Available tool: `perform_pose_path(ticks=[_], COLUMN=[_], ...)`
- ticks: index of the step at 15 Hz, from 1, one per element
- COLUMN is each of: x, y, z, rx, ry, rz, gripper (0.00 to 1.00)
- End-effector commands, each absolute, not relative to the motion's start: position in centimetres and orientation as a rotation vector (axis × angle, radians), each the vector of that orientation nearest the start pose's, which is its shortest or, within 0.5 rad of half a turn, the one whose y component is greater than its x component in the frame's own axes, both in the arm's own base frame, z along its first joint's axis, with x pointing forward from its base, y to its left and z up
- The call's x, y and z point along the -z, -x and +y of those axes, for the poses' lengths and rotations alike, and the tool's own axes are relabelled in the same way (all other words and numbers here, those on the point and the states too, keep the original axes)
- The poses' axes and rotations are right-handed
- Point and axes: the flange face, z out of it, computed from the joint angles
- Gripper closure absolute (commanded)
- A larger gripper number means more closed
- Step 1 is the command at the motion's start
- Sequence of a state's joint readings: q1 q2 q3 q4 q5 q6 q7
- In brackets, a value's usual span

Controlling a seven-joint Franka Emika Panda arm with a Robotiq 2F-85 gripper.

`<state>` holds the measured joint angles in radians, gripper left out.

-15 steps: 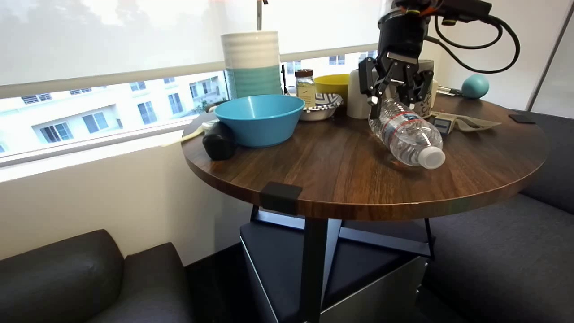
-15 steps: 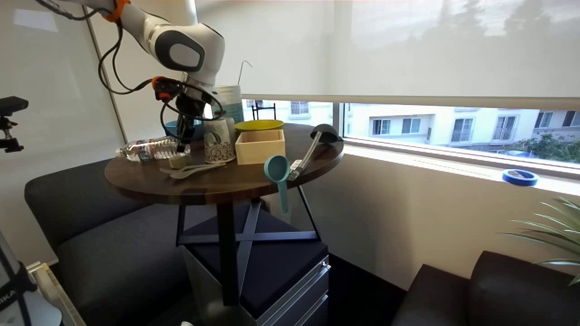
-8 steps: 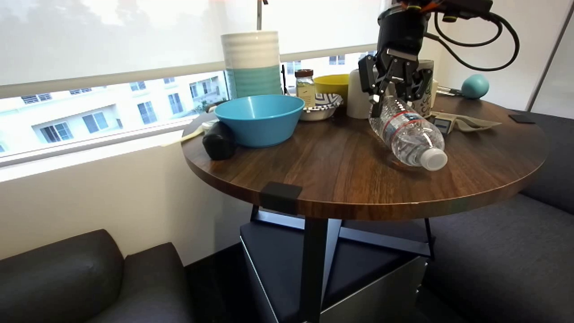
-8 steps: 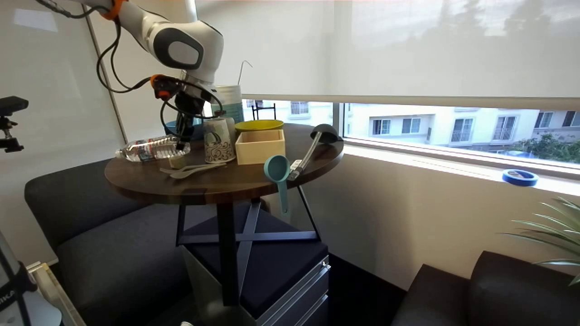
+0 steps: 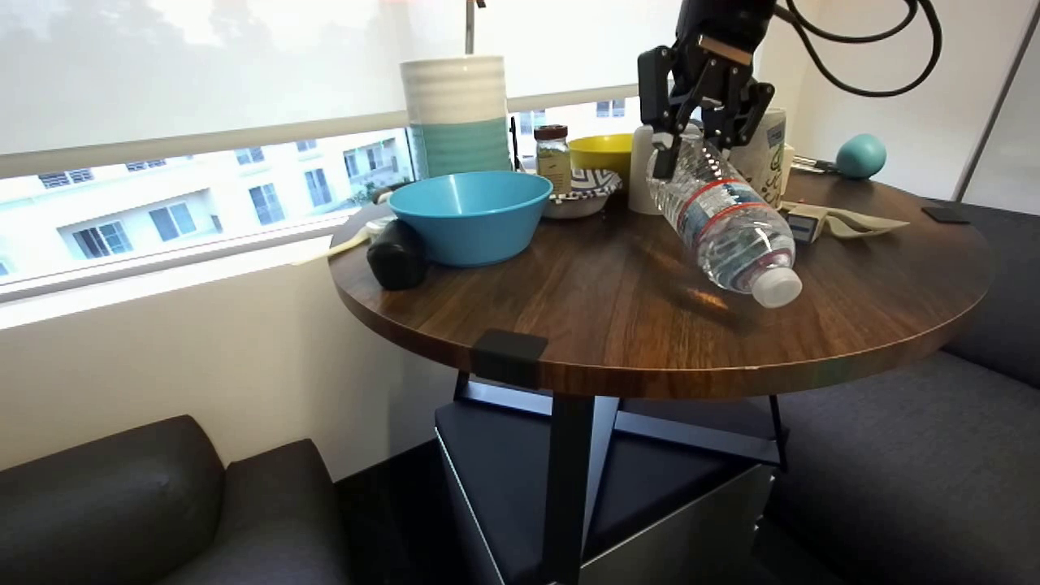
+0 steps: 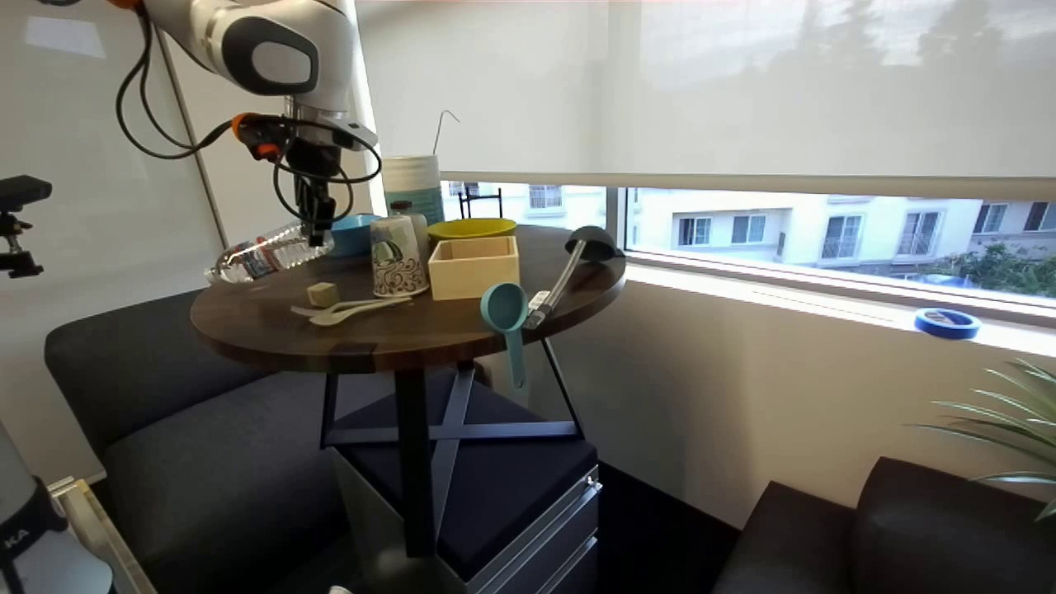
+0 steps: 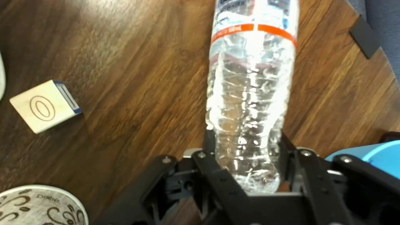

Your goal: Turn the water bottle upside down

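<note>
The clear ribbed water bottle (image 5: pixel 723 215) – white cap (image 5: pixel 777 287), 2 red label stripes – slants cap-down over the tabletop (image 5: pixel 601 301).

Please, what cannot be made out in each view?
Clear ribbed plastic bottle: cap end cut off by the wrist view's top edge.
Its red-white-blue label: print too small in both exterior views.
Pale rectangular wooden box: floor hidden by its near wall in an exterior view.

Bottle (image 7: pixel 251 90) partly outside wrist view

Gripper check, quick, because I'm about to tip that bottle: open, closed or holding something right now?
Gripper: closed, holding the water bottle near its base.
</note>
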<state>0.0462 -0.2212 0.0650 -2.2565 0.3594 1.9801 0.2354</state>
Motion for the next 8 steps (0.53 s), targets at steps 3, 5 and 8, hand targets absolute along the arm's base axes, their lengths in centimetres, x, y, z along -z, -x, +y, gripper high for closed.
perform_pose_path(ticks=[3, 5, 8], x=[-48.9, -49.7, -50.5], y=[-43.0, -41.7, -40.0], z=[10.0, 10.6, 11.4], rx=[0.219, 0.336, 0.468], ry=[2.861, 2.839, 2.786], rz=[0.202, 0.116, 0.008], gripper=[0.79, 0.79, 0.79])
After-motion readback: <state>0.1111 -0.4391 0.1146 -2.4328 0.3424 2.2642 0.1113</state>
